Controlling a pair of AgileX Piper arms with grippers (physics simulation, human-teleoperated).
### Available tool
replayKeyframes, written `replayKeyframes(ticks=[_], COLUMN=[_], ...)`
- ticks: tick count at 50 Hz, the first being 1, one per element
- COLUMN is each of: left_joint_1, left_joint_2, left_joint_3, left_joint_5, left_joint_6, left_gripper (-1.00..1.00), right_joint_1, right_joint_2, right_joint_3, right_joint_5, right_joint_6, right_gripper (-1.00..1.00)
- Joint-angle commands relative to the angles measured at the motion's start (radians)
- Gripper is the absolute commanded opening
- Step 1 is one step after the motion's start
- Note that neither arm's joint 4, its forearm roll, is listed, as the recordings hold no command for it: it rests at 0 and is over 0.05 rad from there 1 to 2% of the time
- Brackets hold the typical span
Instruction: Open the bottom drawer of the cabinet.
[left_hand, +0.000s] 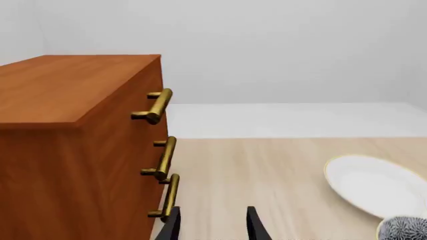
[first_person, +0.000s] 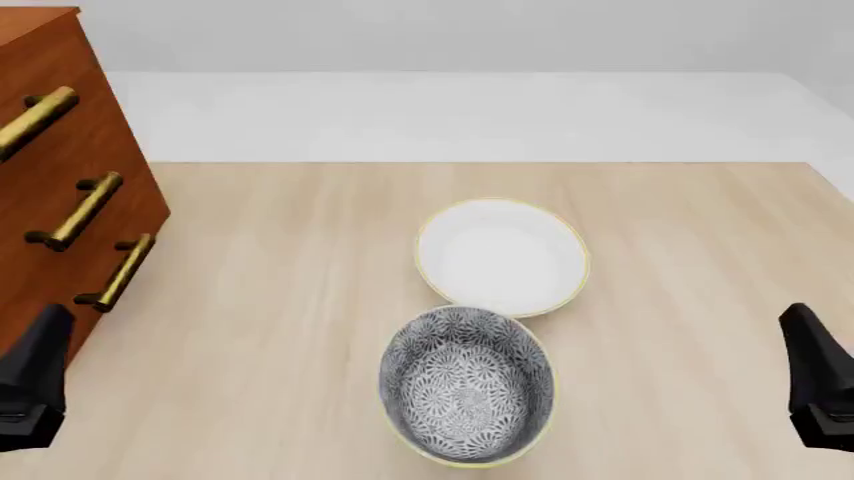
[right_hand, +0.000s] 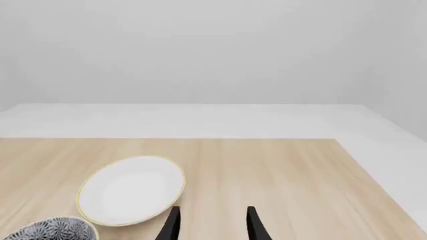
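We find the bottom drawer (first_person: 80, 310) at the foot of the cabinet (first_person: 67, 150), which stands on the far-left side of the worktop (first_person: 267, 300). Its front lies flush with the two drawers above it, so it is shut. In the front view the cabinet is cut off by the left edge and the top, and the drawer seams are hard to make out; we tell the drawers apart mostly by their handles. We count three brass bar handles, the lowest (first_person: 118, 272) belonging to the bottom drawer.

The left tool (left_hand: 212, 226) hangs just in front of that lowest handle (left_hand: 168, 196) without touching it. Its two dark fingers stand apart with nothing between them, and only their tips show in the left wrist view. The right tool (right_hand: 212, 224) hovers over bare worktop on the right side, fingers likewise spread and holding nothing.

We count two bowls near the middle of the worktop: a white bowl (first_person: 502, 256) with a thin yellow rim, and a grey patterned bowl (first_person: 467, 385) just in front of it, their rims touching or nearly so.
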Motion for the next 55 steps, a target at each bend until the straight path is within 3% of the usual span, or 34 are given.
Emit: replayKeyframes(ticks=[1, 17, 21, 23, 27, 37, 55], left_joint_1=[-0.012, -0.052, -0.063, -0.080, -0.082, -0.115, -0.089], left_joint_2=[0.010, 0.159, 0.204, 0.250, 0.311, 0.610, 0.824], left_joint_3=[-0.001, 0.002, 0.002, 0.002, 0.002, 0.002, 0.002], left_joint_5=[-0.001, -0.128, -0.159, -0.183, -0.232, -0.489, -0.621], left_joint_6=[0.031, 0.121, 0.180, 0.267, 0.343, 0.561, 0.790], left_gripper=[1.00, 1.00, 1.00, 1.00, 1.00, 1.00, 1.00], right_joint_1=[0.012, 0.013, 0.010, 0.009, 0.008, 0.008, 0.011], right_joint_2=[0.002, 0.041, 0.045, 0.038, 0.025, 0.017, 0.010], right_joint_3=[-0.010, -0.002, -0.001, -0.002, -0.002, -0.002, -0.001], right_joint_5=[0.013, -0.024, -0.028, -0.021, -0.009, -0.002, 0.002], right_joint_6=[-0.003, 0.003, 0.003, 0.002, 0.003, 0.009, 0.014], right_gripper=[1.00, 1.00, 1.00, 1.00, 1.00, 1.00, 1.00])
